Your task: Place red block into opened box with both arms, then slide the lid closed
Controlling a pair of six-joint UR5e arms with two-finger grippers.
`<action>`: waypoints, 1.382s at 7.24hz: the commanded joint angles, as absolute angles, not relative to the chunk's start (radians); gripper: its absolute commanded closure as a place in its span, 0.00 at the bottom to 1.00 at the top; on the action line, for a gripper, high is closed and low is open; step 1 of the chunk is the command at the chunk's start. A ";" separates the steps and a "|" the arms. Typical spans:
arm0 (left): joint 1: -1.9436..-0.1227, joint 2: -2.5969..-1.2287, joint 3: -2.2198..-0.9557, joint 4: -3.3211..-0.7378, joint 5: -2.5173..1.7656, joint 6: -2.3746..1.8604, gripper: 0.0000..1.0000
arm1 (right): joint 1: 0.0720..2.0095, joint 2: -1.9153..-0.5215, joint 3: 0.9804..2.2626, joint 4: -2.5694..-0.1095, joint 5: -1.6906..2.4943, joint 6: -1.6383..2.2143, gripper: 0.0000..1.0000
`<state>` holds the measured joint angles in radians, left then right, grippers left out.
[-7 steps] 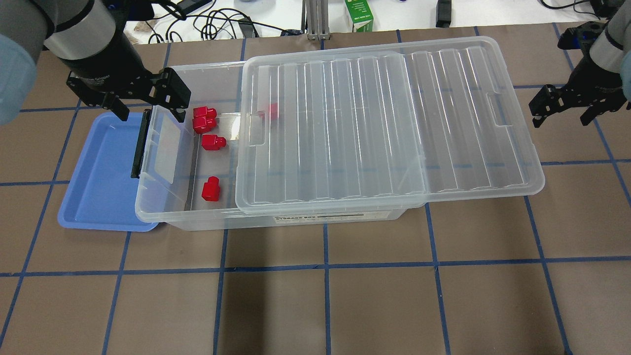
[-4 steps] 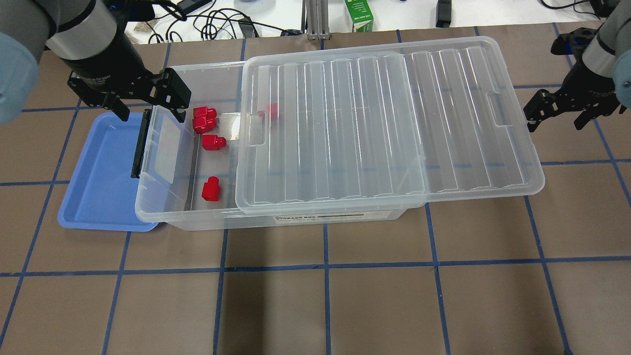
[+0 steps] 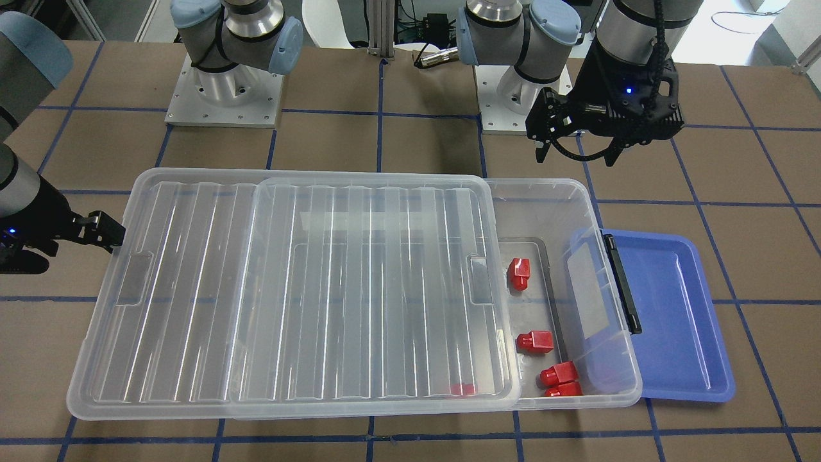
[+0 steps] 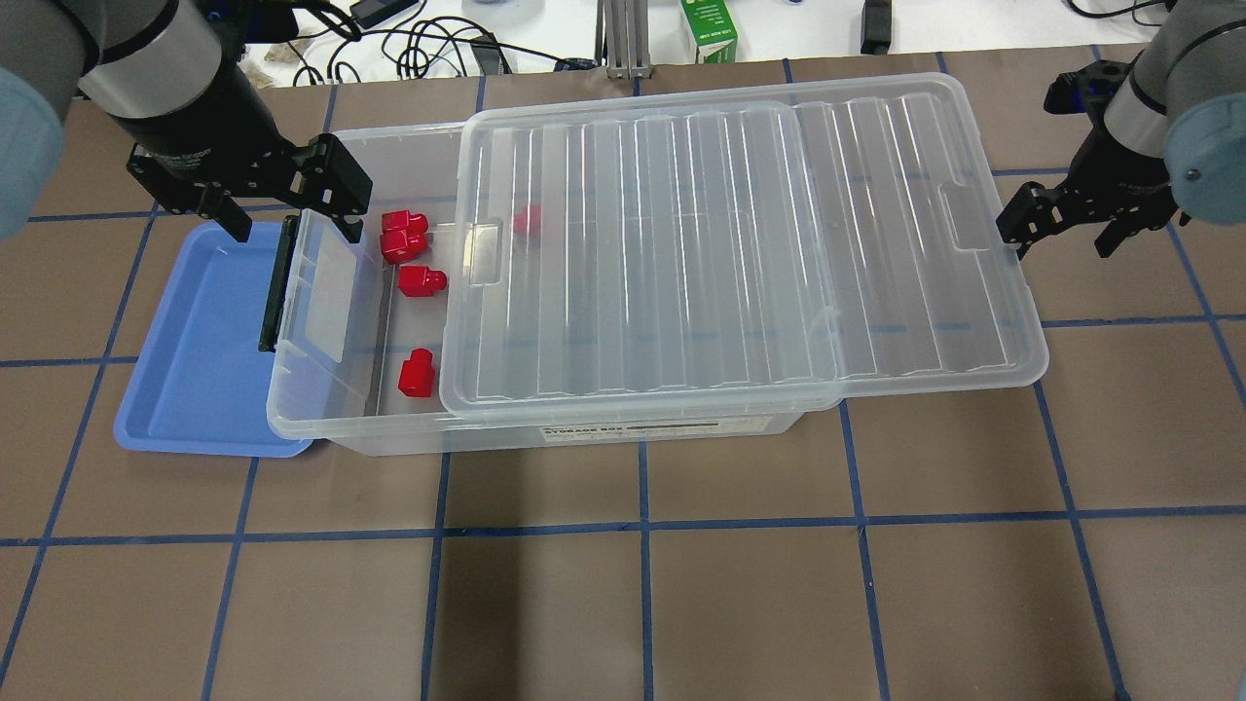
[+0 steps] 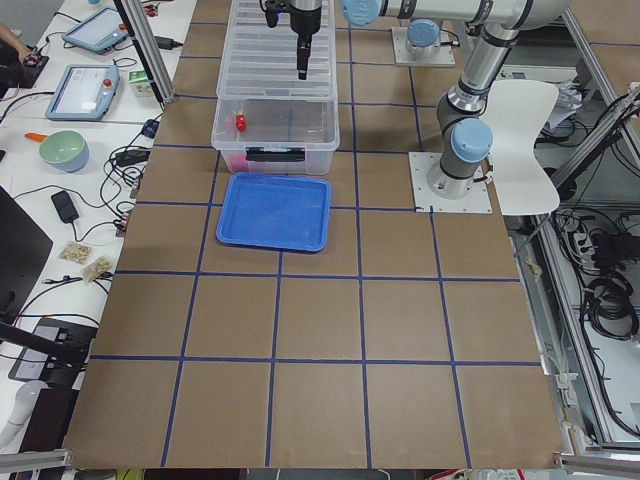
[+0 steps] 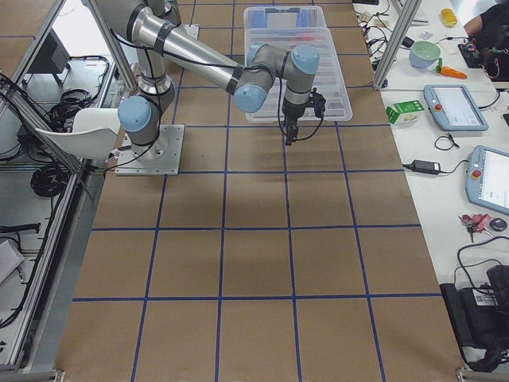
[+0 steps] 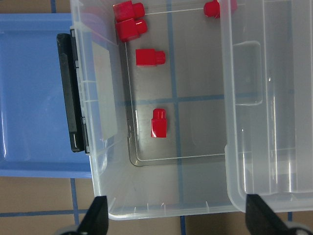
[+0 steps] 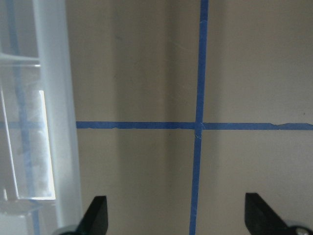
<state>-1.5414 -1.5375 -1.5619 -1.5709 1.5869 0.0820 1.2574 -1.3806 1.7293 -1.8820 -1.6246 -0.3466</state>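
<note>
Both jaws spread, empty; right gripper (image 4: 1061,234) touches the lid (image 4: 740,253) at its overhanging edge

You see a shallow blue plastic tray (image 4: 195,341) lying on the brown tabletop (image 4: 740,604) gridded with blue tape; at the table's far edge, a green-and-white carton (image 4: 709,31) stands near tangled black cables (image 4: 428,44).

I see the clear box (image 4: 389,433) lying flat toward the desk's far edge. The ribbed clear lid (image 4: 740,253) rests on top, offset right: it overhangs the box's right end and leaves the left end uncovered. Four red blocks (image 4: 421,280) lie on the uncovered floor, two touching in the far-left corner. A fifth block (image 4: 527,220) shows under the lid's left edge.
</note>
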 commanded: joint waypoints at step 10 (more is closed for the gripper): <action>-1.548 -1.543 -1.559 -1.572 1.588 0.074 0.00 | 1.465 -1.381 1.741 -1.881 -1.572 -0.130 0.00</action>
